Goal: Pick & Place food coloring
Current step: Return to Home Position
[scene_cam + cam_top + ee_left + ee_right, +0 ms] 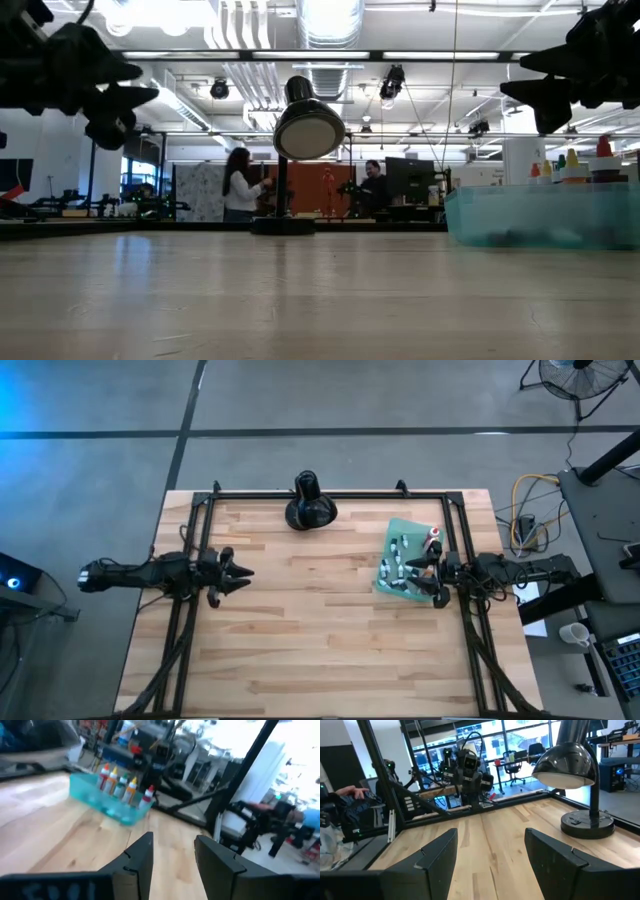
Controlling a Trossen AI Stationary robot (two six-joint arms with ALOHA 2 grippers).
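Note:
The food coloring bottles [400, 565] stand in a shallow teal tray [398, 526] at the table's right side; red, orange and yellow caps show in the left wrist view [122, 785] and above the tray wall in the low view [575, 165]. My right gripper [428, 572] hovers level over the tray's right part, open, with nothing between its fingers [490, 845]. My left gripper [243, 572] is at the table's left side, pointing level toward the tray, open and empty [172, 852]. Both hang well above the tabletop in the low view: my left gripper [100, 95] and my right gripper [560, 95].
A black desk lamp [310, 505] stands on its round base at the table's far edge, middle [575, 775]. A black frame [330, 493] runs along the far, left and right edges. Bare wood lies between the two grippers [320, 590]. People stand in the room behind [240, 185].

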